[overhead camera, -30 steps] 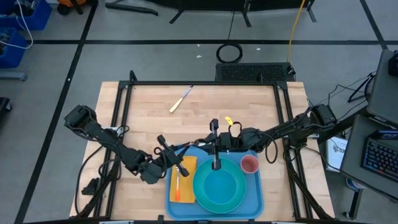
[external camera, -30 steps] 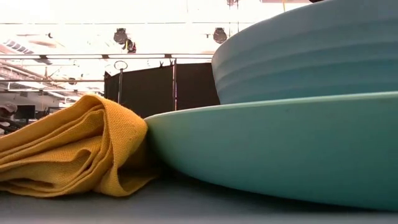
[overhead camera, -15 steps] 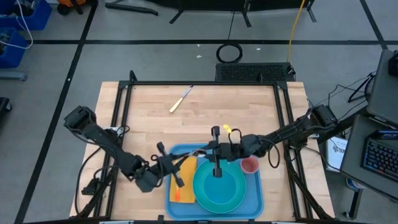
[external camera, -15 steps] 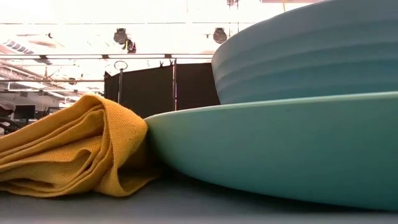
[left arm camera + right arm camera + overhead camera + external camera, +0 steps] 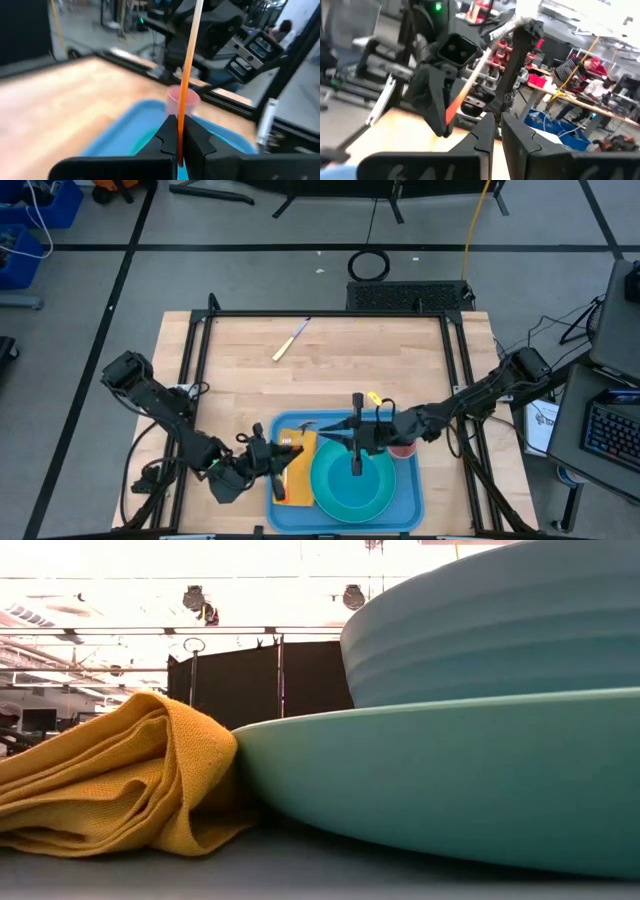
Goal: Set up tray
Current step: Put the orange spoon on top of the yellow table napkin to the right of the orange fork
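- The tray [image 5: 400, 502] lies at the table's near edge, between my two arms; it carries the turquoise plate [image 5: 352, 485], the yellow napkin [image 5: 297, 477] on its left part and a pink cup [image 5: 403, 446] by its far right corner.
- My left gripper [image 5: 268, 460] is at the tray's left rim over the napkin, clenched on an orange-and-white utensil [image 5: 187, 75] that stands straight out between my fingers [image 5: 199, 141].
- My right gripper [image 5: 356, 432] hangs over the plate's far side, just beside the cup, jaws nearly together; only its own dark fingers reach out over the plate, and they hold nothing.
- Both arms reach in high from the table's outer sides, forearms stretched toward the tray's middle and wrists close together.
- Risks as I judge them: the two wrists may knock each other; my thin pinch could let the utensil pivot or slip and land askew on the napkin; a sweep of the right arm could tip the cup.
- A yellow-handled knife [image 5: 289, 340] lies well apart on the far part of the table.
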### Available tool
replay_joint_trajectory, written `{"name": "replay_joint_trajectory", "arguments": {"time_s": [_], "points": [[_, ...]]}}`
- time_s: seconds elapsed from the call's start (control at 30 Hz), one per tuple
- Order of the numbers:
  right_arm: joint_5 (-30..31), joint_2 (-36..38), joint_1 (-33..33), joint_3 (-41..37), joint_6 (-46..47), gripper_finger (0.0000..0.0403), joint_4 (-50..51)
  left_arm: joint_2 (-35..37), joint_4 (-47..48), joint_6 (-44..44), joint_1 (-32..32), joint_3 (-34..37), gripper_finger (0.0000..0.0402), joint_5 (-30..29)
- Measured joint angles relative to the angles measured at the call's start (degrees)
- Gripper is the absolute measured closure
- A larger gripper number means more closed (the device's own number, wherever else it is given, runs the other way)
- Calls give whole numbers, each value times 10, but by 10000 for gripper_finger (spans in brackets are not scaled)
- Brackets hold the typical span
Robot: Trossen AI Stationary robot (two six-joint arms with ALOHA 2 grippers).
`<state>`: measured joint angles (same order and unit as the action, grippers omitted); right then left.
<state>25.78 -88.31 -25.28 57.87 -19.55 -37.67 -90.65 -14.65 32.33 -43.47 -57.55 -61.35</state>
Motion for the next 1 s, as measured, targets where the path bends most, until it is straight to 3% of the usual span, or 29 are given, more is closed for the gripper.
{"name": "replay_joint_trajectory", "arguments": {"time_s": [0.13,0.5,0.67,0.8,1.0], "points": [[2,1,-18,0,-39,380,34,0,36,120,-13,0,395,25],[79,1,-43,0,-27,395,75,-3,77,293,-50,0,395,33],[143,0,-39,0,-19,397,91,-30,75,362,-67,0,395,33],[239,0,-33,0,-35,400,87,-65,69,419,-81,0,395,24],[312,0,-33,0,-49,401,63,-121,-21,450,-99,0,395,-2]]}}
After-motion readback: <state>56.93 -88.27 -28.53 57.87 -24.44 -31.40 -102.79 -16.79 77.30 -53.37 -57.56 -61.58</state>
